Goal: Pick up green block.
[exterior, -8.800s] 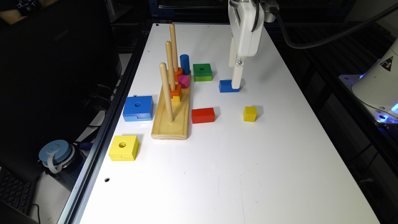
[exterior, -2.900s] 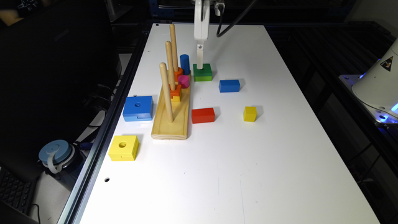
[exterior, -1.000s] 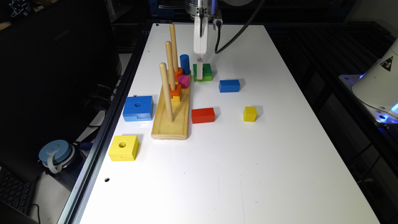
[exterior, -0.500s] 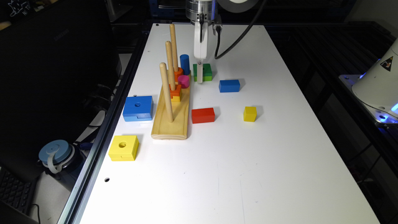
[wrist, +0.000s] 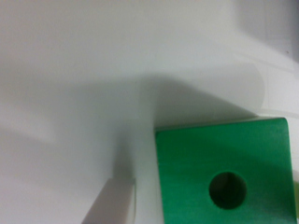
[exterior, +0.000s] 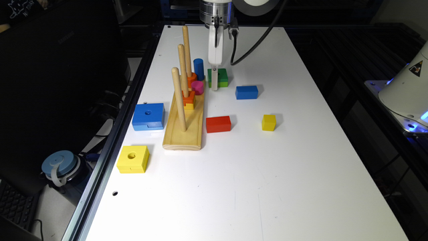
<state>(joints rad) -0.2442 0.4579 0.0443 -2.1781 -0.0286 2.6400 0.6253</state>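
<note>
— Green block (exterior: 219,77) with the round hole — where is it?
— Flat on the white table (exterior: 267,160), just beside the wooden peg stand (exterior: 185,124), with the gripper (exterior: 214,83) down at its near edge.
— Holding it?
— No; one pale finger (wrist: 111,203) stands beside the block.

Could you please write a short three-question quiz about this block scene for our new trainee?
1. True or false: the green block lies on the white table.
2. Which block is nearest the green block? A) blue rectangular block B) yellow holed block C) yellow cube
3. Fill in: the wooden base carries ___ upright pegs.

Key: 1 true; 2 A; 3 three.
</note>
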